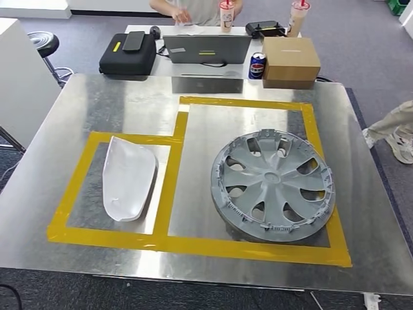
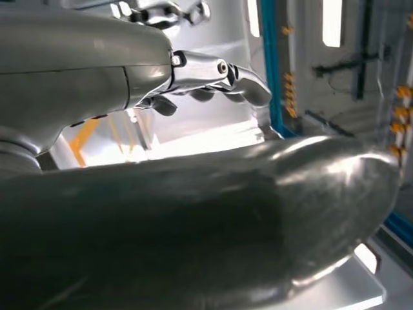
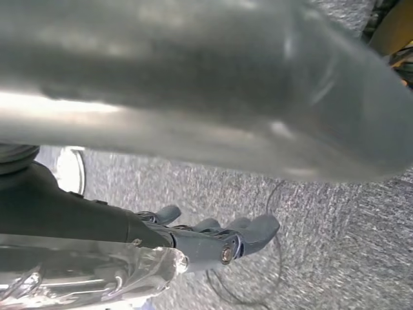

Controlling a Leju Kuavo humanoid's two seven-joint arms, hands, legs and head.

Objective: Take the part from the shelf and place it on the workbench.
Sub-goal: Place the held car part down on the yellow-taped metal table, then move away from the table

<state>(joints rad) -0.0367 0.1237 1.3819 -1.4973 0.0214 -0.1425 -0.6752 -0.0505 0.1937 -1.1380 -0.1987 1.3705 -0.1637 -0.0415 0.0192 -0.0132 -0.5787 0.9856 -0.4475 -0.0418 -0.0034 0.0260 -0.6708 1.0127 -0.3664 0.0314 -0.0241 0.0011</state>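
On the metal workbench (image 1: 122, 103), a white curved panel part (image 1: 128, 177) lies inside the smaller left box of yellow tape (image 1: 243, 248). A grey wheel cover (image 1: 273, 184) lies flat in the larger right box. In the left wrist view my left hand (image 2: 195, 194) shows a thick grey thumb and straight fingers (image 2: 219, 74) held apart, with nothing between them and a bright metal surface beyond. My right hand (image 3: 219, 97) in the right wrist view looks the same, its fingers (image 3: 229, 236) extended over grey carpet and holding nothing.
Behind the workbench stands a desk with a laptop (image 1: 207, 48), a black case (image 1: 128, 55), a cardboard box (image 1: 290, 61), a soda can (image 1: 257, 64) and two drink cups. A person (image 1: 195, 10) sits there. A stool (image 1: 44, 45) stands far left; someone's legs (image 1: 394, 129) are at the right.
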